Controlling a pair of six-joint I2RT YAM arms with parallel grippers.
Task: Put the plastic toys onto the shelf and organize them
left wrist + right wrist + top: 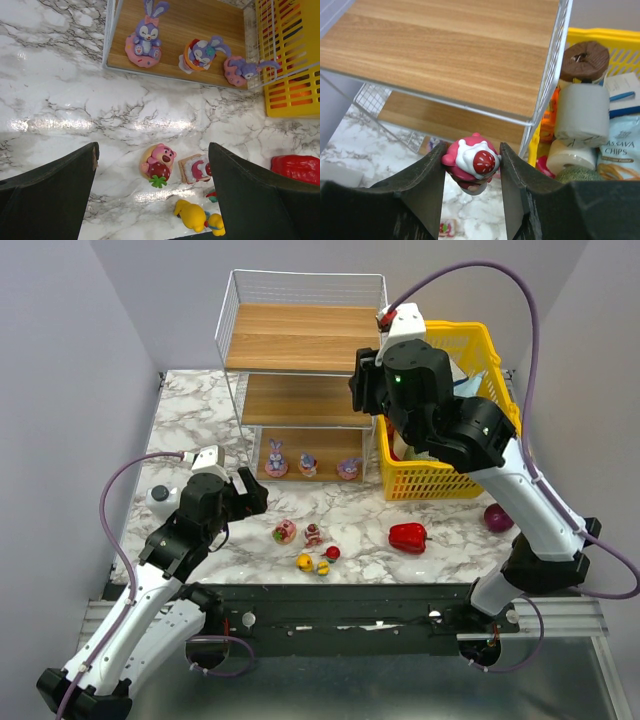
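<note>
The shelf [300, 338] stands at the back with three purple-pink bunnies [144, 37] on its bottom board. My right gripper [472, 150] is shut on a pink bear toy [472, 161] topped with cream and a strawberry, held high beside the shelf's upper right corner [540, 112]. My left gripper [152, 152] hangs open above the table, nothing between its fingers. Below it lie a pink bear with a strawberry [159, 162], a strawberry cake [195, 169] and a yellow duck [192, 215]. A small red toy [332, 552] lies next to the ducks [304, 562].
A yellow basket [470, 340] full of rolls and packets stands right of the shelf. A red bell pepper [408, 537] and a dark purple ball [498, 517] lie on the marble at the right. A white object [160, 498] sits at the left edge.
</note>
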